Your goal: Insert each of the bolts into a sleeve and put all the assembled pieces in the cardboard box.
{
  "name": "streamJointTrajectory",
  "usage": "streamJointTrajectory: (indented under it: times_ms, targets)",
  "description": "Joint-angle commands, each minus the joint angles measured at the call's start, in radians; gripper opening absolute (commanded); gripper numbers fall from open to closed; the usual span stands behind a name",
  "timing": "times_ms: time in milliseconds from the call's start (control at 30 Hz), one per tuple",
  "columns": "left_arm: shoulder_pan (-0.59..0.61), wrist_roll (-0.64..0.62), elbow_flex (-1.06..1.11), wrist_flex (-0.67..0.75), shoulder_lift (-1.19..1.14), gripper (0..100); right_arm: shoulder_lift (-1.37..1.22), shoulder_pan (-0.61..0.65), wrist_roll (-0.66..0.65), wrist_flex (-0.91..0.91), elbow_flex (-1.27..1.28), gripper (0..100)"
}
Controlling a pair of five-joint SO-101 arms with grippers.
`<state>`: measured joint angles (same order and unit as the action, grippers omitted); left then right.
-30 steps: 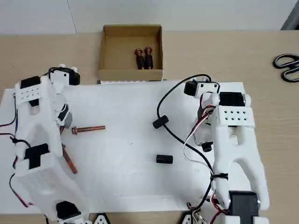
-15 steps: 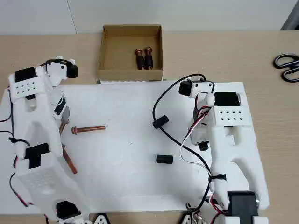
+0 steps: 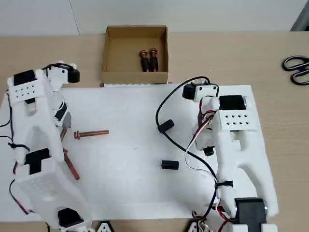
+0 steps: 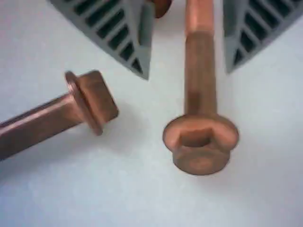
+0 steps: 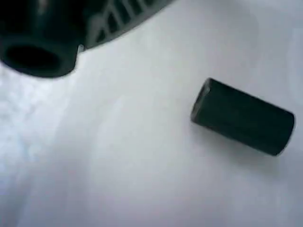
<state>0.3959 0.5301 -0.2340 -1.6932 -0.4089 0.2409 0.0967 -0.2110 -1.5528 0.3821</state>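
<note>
Your L gripper [image 4: 185, 73] is spread w/ a bolt [image 4: 201, 109] between the fingers, axis along them, head past the tips. 2nd bolt [image 4: 57, 116] lies angled outside one finger. Your R gripper [image 5: 47, 42] pinches the held sleeve [image 5: 33, 52], bore end-on to cam; loose sleeve [image 5: 242, 117] lies on its side, apart.

we see a light wooden table [image 3: 241, 53]. on it lie a white sheet [image 3: 125, 188], a cardboard box [image 3: 110, 53] just beyond the sheet's far edge, and scissors [image 3: 297, 69] well apart. on the sheet lie a copper bolt [image 3: 91, 133], a second bolt [image 3: 72, 168] and a black sleeve [image 3: 169, 165].

Light wooden table [image 3: 241, 53], white sheet [image 3: 130, 111], scissors [image 3: 297, 69], pale wall [image 3: 193, 14]
</note>
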Motion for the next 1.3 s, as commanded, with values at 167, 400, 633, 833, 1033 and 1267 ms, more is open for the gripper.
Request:
streamJointTrajectory:
  times_ms: [167, 400, 633, 833, 1033, 1267]
  targets:
    - [0.005, 0.002, 0.054, 0.035, 0.006, 10, 0.031, 0.004, -0.002, 0.016, -0.011, 0.3]
    - [0.014, 0.002, 0.139, 0.123, 0.006, 10, 0.031, 0.004, -0.002, 0.013, -0.011, 0.3]
    - [0.009, 0.002, 0.139, 0.204, -0.026, 10, 0.031, 0.004, -0.002, 0.015, -0.011, 0.3]
    - [0.014, 0.002, 0.134, 0.232, -0.170, 10, 0.031, 0.004, -0.002, 0.013, -0.011, 0.3]
    - [0.008, -0.017, 0.134, 0.239, -0.195, 8, 0.031, 0.004, -0.002, 0.013, -0.011, 0.3]
    - [-0.028, -0.018, 0.054, 0.140, -0.193, 0, 0.036, 0.005, -0.002, 0.015, -0.011, 0.3]
